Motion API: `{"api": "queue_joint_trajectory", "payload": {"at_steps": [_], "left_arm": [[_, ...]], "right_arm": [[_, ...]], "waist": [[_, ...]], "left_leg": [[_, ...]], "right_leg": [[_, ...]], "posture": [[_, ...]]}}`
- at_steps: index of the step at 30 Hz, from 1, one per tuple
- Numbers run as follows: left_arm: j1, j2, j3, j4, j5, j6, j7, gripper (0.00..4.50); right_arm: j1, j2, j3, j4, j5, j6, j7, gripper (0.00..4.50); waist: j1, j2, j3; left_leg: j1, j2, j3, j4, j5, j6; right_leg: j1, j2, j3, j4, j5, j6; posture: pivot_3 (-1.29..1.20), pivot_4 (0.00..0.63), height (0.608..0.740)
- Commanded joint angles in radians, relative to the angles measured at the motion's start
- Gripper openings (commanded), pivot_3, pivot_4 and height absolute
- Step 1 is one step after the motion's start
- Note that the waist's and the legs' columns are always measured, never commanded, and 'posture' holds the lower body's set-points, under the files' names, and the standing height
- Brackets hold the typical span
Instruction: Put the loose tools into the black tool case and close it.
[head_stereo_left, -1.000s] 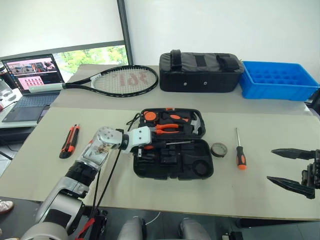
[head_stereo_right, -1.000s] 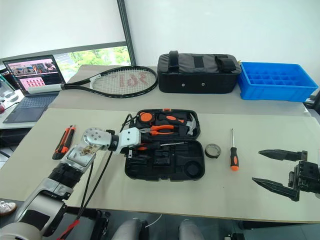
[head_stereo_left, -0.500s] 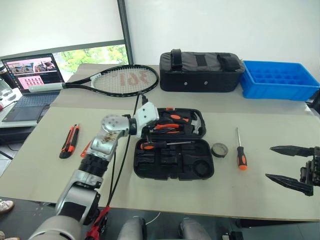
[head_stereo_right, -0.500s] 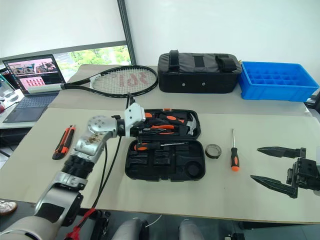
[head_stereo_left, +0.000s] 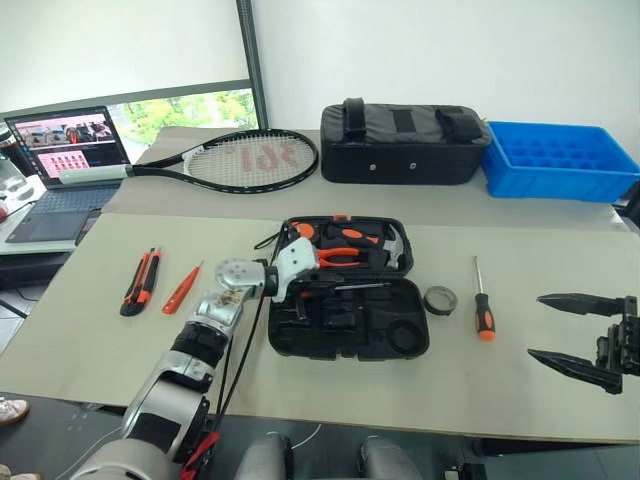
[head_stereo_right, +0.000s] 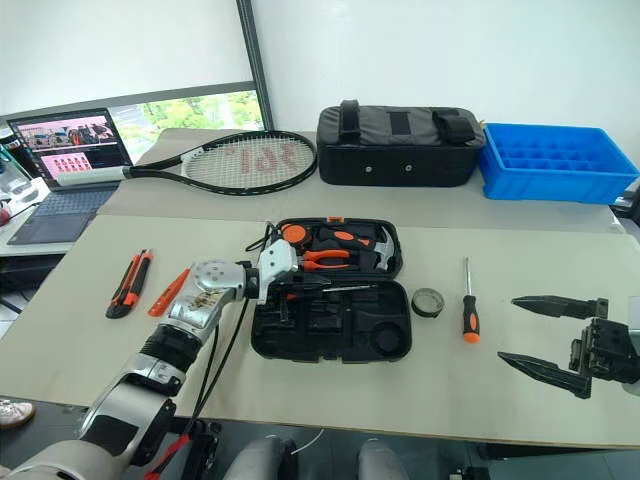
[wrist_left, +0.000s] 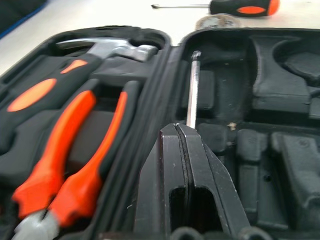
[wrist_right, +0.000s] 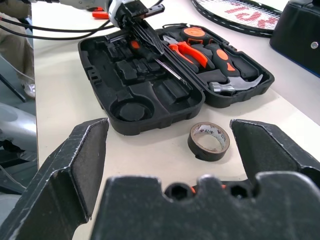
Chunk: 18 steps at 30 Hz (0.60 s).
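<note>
My left gripper (wrist_left: 186, 131) had snapped shut, empty, over the screwdriver (wrist_left: 190, 90) now lying in the black tool case (head_stereo_left: 400, 345); my right gripper (head_stereo_right: 545, 335) hung wide open. One tool seemed stowed; the tester screwdriver (head_stereo_left: 181, 288), utility knife (head_stereo_left: 139, 281), tape roll (head_stereo_left: 438, 299) and second screwdriver (head_stereo_left: 483, 312) waited on the table (head_stereo_left: 520, 390).

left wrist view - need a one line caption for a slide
Shut left gripper over the open tool case, above a screwdriver lying in it, pliers and hammer alongside.

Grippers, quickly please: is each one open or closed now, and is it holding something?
Left gripper: closed, empty, over the screwdriver lying in the case.
Right gripper: open, empty.
</note>
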<state>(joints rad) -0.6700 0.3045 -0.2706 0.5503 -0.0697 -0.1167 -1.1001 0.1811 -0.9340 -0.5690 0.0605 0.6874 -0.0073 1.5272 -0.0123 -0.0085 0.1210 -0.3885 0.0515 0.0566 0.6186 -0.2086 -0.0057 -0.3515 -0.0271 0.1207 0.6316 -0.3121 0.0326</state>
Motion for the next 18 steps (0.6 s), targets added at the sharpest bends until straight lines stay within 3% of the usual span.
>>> {"api": "queue_joint_trajectory", "payload": {"at_steps": [1, 12, 14, 18], "left_arm": [[-0.012, 0.014, -0.060, 0.090, 0.099, -0.082, 0.016, 0.02], [-0.039, -0.002, -0.077, 0.240, 0.153, -0.144, 0.081, 0.02], [-0.038, -0.010, -0.050, 0.228, 0.122, -0.131, 0.088, 0.02], [-0.031, -0.004, 0.056, 0.082, -0.021, -0.031, 0.044, 0.02]], "right_arm": [[0.000, -0.002, -0.031, -0.022, 0.005, 0.008, -0.002, 4.50], [-0.001, -0.004, -0.016, -0.028, -0.017, 0.025, -0.035, 4.50], [-0.005, 0.005, -0.011, -0.049, -0.020, 0.057, -0.086, 4.50], [-0.015, 0.064, 0.037, -0.170, -0.050, 0.183, -0.321, 4.50]], "waist": [[0.000, 0.000, 0.000], [-0.002, 0.002, -0.002], [-0.004, 0.002, -0.002], [-0.010, 0.002, -0.002]], "left_leg": [[0.000, 0.000, 0.000, 0.000, 0.000, 0.000], [0.006, -0.001, -0.002, 0.007, 0.000, 0.000], [0.008, -0.001, -0.003, 0.007, 0.000, 0.000], [0.009, -0.001, -0.003, 0.007, 0.000, 0.000]], "right_leg": [[0.000, 0.000, 0.000, 0.000, 0.000, 0.000], [0.009, 0.000, 0.000, 0.003, -0.003, 0.008], [0.014, 0.000, 0.000, 0.002, -0.003, 0.008], [0.014, 0.000, 0.000, 0.003, -0.003, 0.008]], "posture": [[0.00, 0.150, 0.708], [0.00, 0.150, 0.708], [0.00, 0.150, 0.708], [0.00, 0.150, 0.708]]}}
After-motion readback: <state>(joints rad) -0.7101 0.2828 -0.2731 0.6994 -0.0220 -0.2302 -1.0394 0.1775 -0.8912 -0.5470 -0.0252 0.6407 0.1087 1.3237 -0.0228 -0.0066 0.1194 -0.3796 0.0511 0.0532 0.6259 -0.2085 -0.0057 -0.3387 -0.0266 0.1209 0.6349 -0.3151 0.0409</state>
